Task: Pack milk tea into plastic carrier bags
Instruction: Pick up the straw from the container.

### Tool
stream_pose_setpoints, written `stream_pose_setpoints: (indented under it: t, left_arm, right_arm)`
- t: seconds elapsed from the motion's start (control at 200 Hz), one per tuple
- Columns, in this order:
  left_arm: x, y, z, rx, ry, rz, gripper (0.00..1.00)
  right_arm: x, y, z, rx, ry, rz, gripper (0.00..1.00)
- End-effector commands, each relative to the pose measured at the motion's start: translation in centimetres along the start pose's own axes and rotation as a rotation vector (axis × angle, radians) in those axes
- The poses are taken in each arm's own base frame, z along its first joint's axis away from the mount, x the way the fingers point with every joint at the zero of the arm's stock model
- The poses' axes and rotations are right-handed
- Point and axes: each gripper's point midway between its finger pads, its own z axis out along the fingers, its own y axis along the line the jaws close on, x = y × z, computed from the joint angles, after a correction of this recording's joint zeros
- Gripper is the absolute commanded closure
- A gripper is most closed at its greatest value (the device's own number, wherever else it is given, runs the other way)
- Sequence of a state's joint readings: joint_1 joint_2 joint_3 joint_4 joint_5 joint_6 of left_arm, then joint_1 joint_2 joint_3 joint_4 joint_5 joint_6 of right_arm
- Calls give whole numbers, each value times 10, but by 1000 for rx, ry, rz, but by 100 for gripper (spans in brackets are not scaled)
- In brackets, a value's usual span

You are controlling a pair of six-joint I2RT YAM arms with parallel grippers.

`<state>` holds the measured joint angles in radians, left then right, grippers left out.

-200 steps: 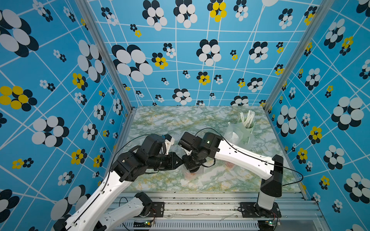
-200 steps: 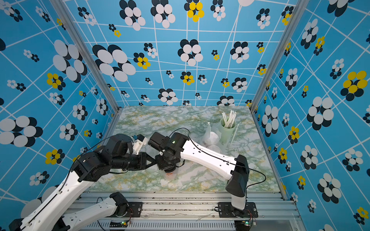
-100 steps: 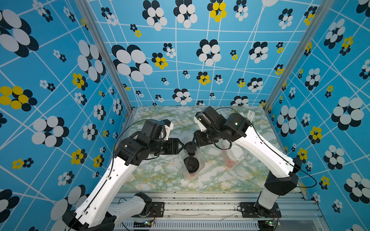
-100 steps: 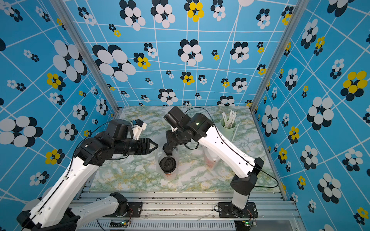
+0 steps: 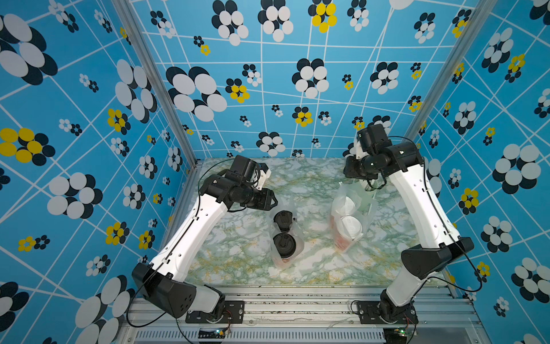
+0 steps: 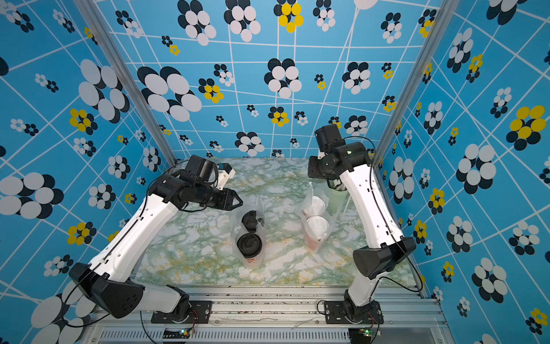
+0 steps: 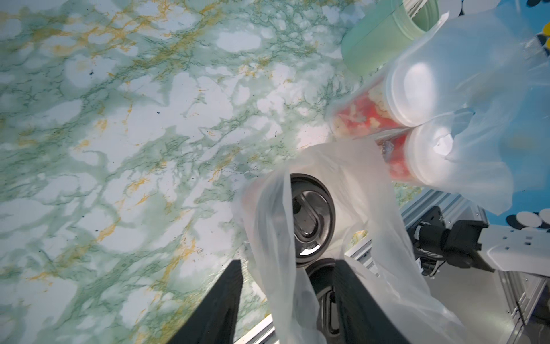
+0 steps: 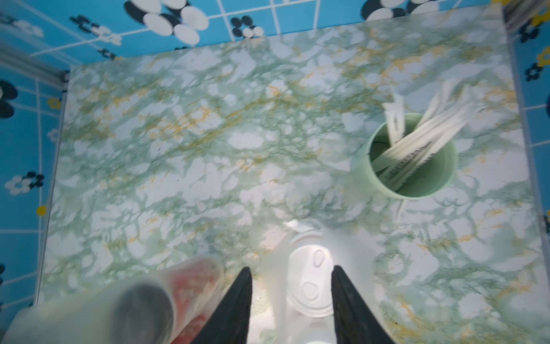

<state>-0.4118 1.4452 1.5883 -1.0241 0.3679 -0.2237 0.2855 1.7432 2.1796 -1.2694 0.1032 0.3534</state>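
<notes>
Two milk tea cups with black domed lids (image 5: 283, 220) (image 5: 284, 244) stand in one plastic carrier bag (image 5: 299, 238) mid-table. Two white-lidded cups (image 5: 345, 205) (image 5: 351, 227) stand in a second bag (image 5: 369, 211) to its right. My left gripper (image 5: 274, 202) hovers just left of and above the black-lid bag, open. In the left wrist view that bag's loop handle (image 7: 279, 238) rises loose between the spread fingers of the left gripper (image 7: 287, 263). My right gripper (image 8: 291, 268) is open, high over the white lid (image 8: 312, 283); in both top views the lid stays in view.
A pale green cup of white straws (image 5: 369, 186) stands at the back right, right behind the white-lid bag and under my right wrist. Blue flowered walls close the table on three sides. A metal rail (image 5: 297, 300) runs along the front edge.
A second ago both grippers were close together at the black-lid bag. Both have let go and parted: the left to the back, the right up and to the back right. The bag stands free.
</notes>
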Motion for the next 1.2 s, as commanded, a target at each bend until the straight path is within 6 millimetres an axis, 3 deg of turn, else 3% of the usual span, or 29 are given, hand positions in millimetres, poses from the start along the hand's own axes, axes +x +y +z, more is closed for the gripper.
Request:
stream_pose_setpoints:
  t: [0.0,0.045,0.06,0.09,0.21,0.44,0.61,0.785,1.0,1.195]
  left_arm:
    - [-12,-3,-2,36,-13,14,62]
    - [-14,-3,0,42,-11,10,63]
    - [-14,-3,0,45,-10,9,64]
    - [-15,-2,1,46,-8,6,65]
    - [-17,-1,3,51,-2,-8,70]
    - [-14,3,9,65,25,-37,70]
    - [-14,5,12,63,34,-44,71]
    - [-15,7,12,64,36,-57,71]
    - [-15,9,17,67,39,-72,70]
    - [-15,8,19,74,36,-86,70]
  right_arm:
    - [-23,-40,17,44,-41,50,54]
    - [-26,-53,29,39,-39,88,55]
    - [-29,-68,32,55,-42,120,54]
    - [-31,-80,40,53,-45,156,55]
    - [-25,-122,77,45,-14,275,55]
    - [20,-200,150,226,180,400,57]
    - [27,-219,206,218,307,454,59]
    - [21,-235,242,191,335,510,60]
    - [29,-242,275,184,402,500,64]
    - [42,-241,288,180,448,479,65]
